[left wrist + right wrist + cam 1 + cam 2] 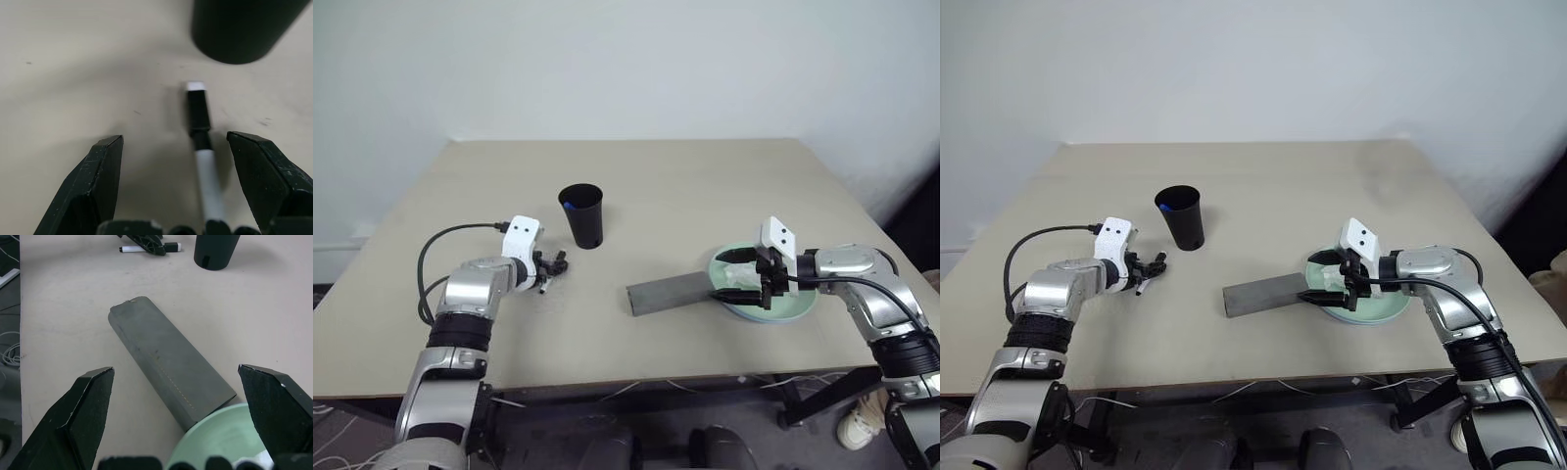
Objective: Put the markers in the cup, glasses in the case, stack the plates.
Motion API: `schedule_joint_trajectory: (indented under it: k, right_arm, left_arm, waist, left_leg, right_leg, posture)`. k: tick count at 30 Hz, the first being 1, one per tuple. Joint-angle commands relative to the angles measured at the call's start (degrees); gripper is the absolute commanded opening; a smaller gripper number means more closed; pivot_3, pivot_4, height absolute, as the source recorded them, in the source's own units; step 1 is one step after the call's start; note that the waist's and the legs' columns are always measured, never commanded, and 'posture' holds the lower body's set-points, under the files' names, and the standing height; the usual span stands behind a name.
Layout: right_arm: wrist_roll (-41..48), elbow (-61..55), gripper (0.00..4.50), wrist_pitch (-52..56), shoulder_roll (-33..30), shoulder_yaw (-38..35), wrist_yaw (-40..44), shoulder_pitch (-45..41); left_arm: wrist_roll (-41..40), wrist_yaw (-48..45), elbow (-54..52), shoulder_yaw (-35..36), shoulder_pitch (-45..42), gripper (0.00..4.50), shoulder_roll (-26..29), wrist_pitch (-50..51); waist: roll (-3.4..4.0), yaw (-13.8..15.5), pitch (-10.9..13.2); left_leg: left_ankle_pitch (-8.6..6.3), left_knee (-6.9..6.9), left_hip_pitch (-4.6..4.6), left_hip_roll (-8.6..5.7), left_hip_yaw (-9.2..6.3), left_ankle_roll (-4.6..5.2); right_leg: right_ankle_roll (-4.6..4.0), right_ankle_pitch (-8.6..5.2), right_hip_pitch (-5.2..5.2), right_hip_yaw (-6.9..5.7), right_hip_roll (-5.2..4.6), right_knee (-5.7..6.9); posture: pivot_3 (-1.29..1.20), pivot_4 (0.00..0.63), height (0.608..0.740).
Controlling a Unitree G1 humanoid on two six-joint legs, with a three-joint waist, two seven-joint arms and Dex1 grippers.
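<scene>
1. Table carries everything we see – a beige top with the black cup standing upright near its middle, a spot of blue showing inside the rim.

2. Our left gripper is low over the tabletop, forearm angled forward and down, just left of the cup. Its jaws stand apart, and the thin marker with the black cap lies flat on the table between them, nearer one finger than the other. Neither finger touches it.

3. The marker's capped end points toward the cup, which stands just beyond it.

4. Our right arm is bent at the elbow, and the right gripper points to the left, tilted a little downward, over the near-left rim of the mint green plate. Its jaws are wide apart and hold nothing.

5. The grey case lies closed on the table – one end touching or just under the plate's rim, the other end reaching out toward the left arm. A light blue edge shows beneath the green plate.
</scene>
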Motion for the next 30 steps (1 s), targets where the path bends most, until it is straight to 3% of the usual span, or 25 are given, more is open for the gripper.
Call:
schedule_joint_trajectory:
  k: [1, 7, 8, 11, 18, 24, 30]
  right_arm:
    - [0.58, -1.92, 4.41, -0.03, -0.69, -1.87, -0.3, -0.71]
    - [0.5, -1.86, 4.41, -0.07, -0.55, -1.84, -0.41, -0.76]
    - [0.5, -1.82, 4.41, -0.08, -0.52, -1.83, -0.42, -0.79]
    - [0.5, -1.98, 4.41, 0.0, -0.38, -1.74, -0.57, -0.81]
    - [0.5, -1.82, 4.41, -0.11, -0.25, -1.67, -0.61, -0.91]
    - [0.42, -1.34, 4.41, -0.24, -0.11, -1.52, -0.45, -1.4]
    - [0.33, -0.96, 4.41, -0.33, -0.22, -1.5, -0.23, -1.76]
  left_arm:
    - [1.51, 0.14, 1.49, -0.64, -2.11, 3.57, -0.72, -1.53]
    - [3.3, -0.06, 4.68, -1.54, -3.46, 3.57, -2.03, -2.34]
    - [3.53, -0.07, 5.08, -1.66, -3.65, 3.4, -2.15, -2.49]
    - [3.95, -0.57, 5.56, -1.92, -4.02, 2.69, -2.36, -2.37]
    - [4.3, -2.08, 4.81, -2.5, -4.42, 0.31, -2.53, -1.88]
    - [3.0, -5.35, 2.37, -1.87, -4.46, 0.31, -1.79, -2.76]
    - [-4.35, -19.29, -12.68, -1.55, -0.8, 0.31, 2.61, 2.18]
  waist:
    - [0.01, 0.03, 0.0]
    - [0.04, 0.21, -0.03]
    - [0.05, 0.23, -0.03]
    - [0.05, 0.23, -0.04]
    - [0.05, 0.19, -0.04]
    - [0.05, 0.21, -0.03]
    - [0.01, -0.06, -0.01]
  left_leg:
    - [0.0, 0.0, 0.0, 0.0, 0.0, 0.0]
    - [-0.1, 0.04, 0.04, 0.0, -0.07, 0.21]
    - [-0.1, 0.04, 0.04, 0.0, -0.07, 0.22]
    - [-0.09, 0.07, 0.05, 0.0, -0.07, 0.23]
    - [-0.1, 0.07, 0.03, 0.0, -0.06, 0.23]
    - [-0.1, 0.07, 0.01, 0.0, -0.06, 0.24]
    - [-0.1, 0.06, -0.12, 0.01, -0.03, 0.2]
  right_leg:
    - [0.0, 0.0, 0.0, 0.0, -0.01, 0.0]
    - [-0.07, 0.04, 0.06, -0.05, -0.04, 0.03]
    - [-0.07, 0.05, 0.07, -0.05, -0.05, 0.03]
    - [-0.08, 0.05, 0.09, -0.07, -0.08, 0.03]
    - [-0.07, 0.06, 0.05, -0.08, -0.07, 0.03]
    - [-0.07, 0.06, 0.05, -0.08, -0.08, 0.0]
    - [-0.06, 0.05, -0.09, -0.09, -0.09, -0.01]
  posture:
    - [0.0, 0.0, 0.723]
    - [0.0, 0.0, 0.723]
    - [0.0, 0.0, 0.723]
    - [0.0, 0.0, 0.723]
    - [0.0, 0.0, 0.723]
    - [0.0, 0.0, 0.723]
    - [0.0, 0.0, 0.723]
